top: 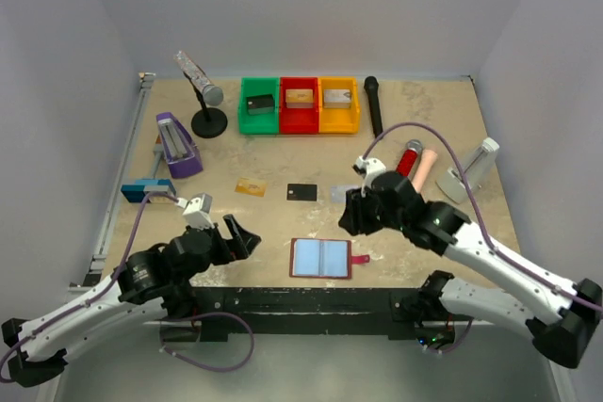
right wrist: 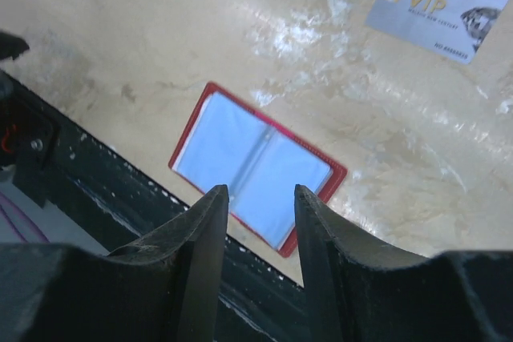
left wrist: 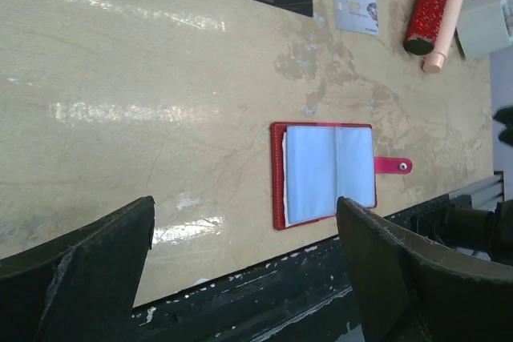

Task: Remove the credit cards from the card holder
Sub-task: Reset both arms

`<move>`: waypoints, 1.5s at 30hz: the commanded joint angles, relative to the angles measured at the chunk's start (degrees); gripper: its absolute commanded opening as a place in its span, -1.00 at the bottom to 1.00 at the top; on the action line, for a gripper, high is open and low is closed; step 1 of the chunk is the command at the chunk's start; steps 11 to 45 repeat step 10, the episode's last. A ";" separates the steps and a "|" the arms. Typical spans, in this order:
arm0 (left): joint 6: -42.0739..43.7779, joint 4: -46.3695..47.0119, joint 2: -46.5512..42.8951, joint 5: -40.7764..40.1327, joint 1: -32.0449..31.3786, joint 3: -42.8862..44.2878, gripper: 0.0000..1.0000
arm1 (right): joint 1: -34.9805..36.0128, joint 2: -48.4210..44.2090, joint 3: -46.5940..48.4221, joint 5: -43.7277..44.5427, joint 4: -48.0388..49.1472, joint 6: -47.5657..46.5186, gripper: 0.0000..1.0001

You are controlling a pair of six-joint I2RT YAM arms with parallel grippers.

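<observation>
The card holder lies open near the table's front edge, red with a light blue inside and its tab strap to the right. It also shows in the left wrist view and the right wrist view. The gold-tan card, black card and silver-grey card lie flat in a row on the table behind it. My left gripper is open and empty, left of the holder. My right gripper is open and empty, hovering above the holder's far right, beside the silver card.
Green, red and yellow bins with cards stand at the back. A microphone stand, a purple device, a black microphone, a red microphone and a white stand surround the work area.
</observation>
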 commanded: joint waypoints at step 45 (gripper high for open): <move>-6.86 -14.51 4.56 -9.08 0.14 10.03 1.00 | 23.45 -17.14 -5.80 28.76 -1.78 6.64 0.02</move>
